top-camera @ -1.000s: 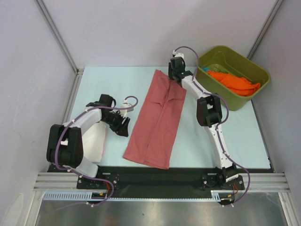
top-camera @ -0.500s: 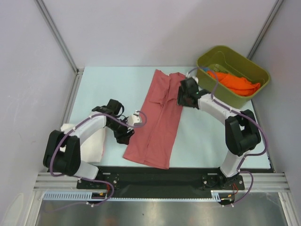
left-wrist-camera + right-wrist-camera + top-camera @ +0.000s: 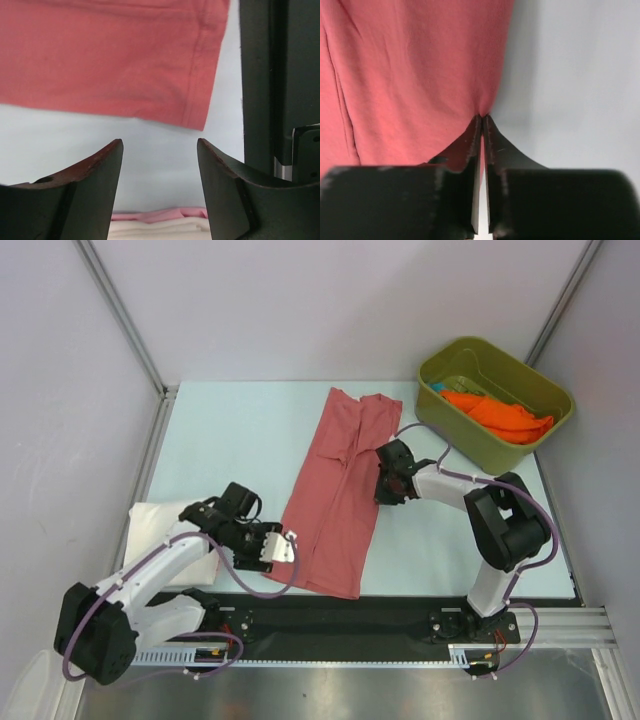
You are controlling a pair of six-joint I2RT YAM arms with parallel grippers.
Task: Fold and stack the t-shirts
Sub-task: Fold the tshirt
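Pale blue table point(image 3: 230, 430) lies under both arms. Right gripper point(image 3: 483, 119) is clenched on the right edge of the red shirt point(image 3: 335, 490), about midway along its length. Cloth spreads to the left of its fingers. Bare table runs to their right as far as the bin point(image 3: 455, 437), which holds an orange shirt point(image 3: 497, 415). Left gripper point(image 3: 160, 150) is spread wide and grips nothing. The red shirt's near left corner lies just ahead of its fingertips, with bare table between. Left of that gripper lies a white shirt point(image 3: 165, 530).
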